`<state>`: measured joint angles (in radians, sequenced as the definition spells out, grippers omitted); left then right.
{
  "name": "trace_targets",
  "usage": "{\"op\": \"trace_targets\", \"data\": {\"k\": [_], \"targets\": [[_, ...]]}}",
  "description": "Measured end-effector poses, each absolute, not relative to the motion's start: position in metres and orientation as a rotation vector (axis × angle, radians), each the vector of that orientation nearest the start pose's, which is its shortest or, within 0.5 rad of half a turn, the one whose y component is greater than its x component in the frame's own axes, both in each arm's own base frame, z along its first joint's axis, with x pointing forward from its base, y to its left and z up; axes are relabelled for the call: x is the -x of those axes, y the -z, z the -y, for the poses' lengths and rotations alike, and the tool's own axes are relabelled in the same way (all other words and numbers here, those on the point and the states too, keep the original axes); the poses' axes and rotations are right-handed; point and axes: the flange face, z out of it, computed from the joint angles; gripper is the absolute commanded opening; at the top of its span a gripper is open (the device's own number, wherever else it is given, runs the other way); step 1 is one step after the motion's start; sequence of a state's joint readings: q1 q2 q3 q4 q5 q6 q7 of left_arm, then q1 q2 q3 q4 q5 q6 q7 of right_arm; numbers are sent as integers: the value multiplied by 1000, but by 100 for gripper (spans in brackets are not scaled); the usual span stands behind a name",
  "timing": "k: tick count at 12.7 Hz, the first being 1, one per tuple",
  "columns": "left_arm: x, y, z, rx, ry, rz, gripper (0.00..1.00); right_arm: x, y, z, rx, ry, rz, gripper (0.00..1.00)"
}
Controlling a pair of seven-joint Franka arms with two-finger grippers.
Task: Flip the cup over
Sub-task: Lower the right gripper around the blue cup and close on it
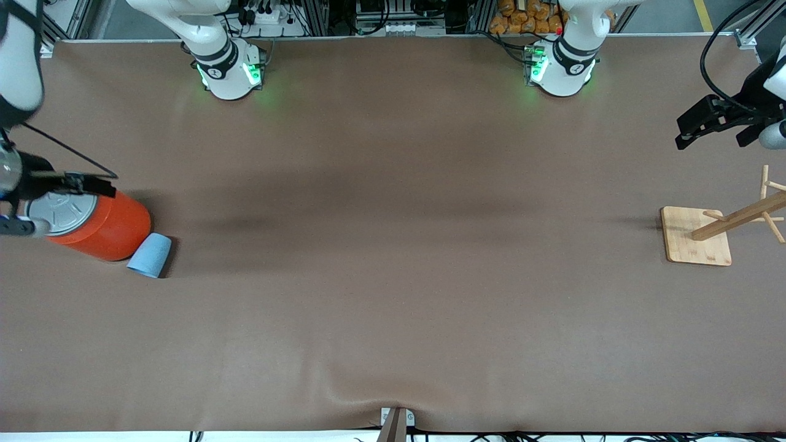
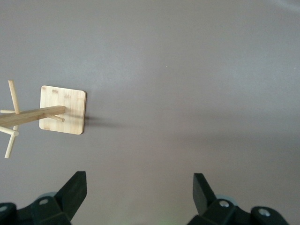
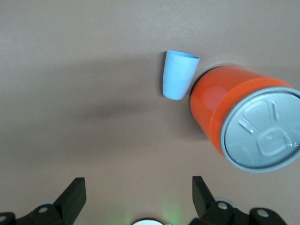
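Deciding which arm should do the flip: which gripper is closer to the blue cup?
The right. The right gripper hangs open over the orange can right beside the cup. The left gripper, also open, waits at the other end of the table, above the wooden rack.

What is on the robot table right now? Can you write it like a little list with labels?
cup: light blue cup, standing upside down, right beside the can
can: big orange-red can with a grey lid, standing upright
rack: wooden peg rack on a square base, at the left arm's end of the table
right gripper: right gripper, open, up over the table by the can, holding nothing
left gripper: left gripper, open, waiting up in the air near the rack
table: brown table
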<state>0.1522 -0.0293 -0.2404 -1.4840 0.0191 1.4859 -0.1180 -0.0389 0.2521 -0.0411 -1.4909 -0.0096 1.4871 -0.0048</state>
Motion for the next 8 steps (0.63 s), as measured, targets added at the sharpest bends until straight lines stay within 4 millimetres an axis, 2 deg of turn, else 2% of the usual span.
{"op": "trace_targets", "data": {"k": [4,5,8], "targets": [[-535,-673,47,3118,51,51,100,-635,-424,59,3117,-488,-113,100],[-535,-672,47,3118,49,51,100,-640,-400,67,3119,-493,-117,100],[-535,-672,49,3139,46,55,100,-652,-335,105,3112,-492,-123,100]]}}
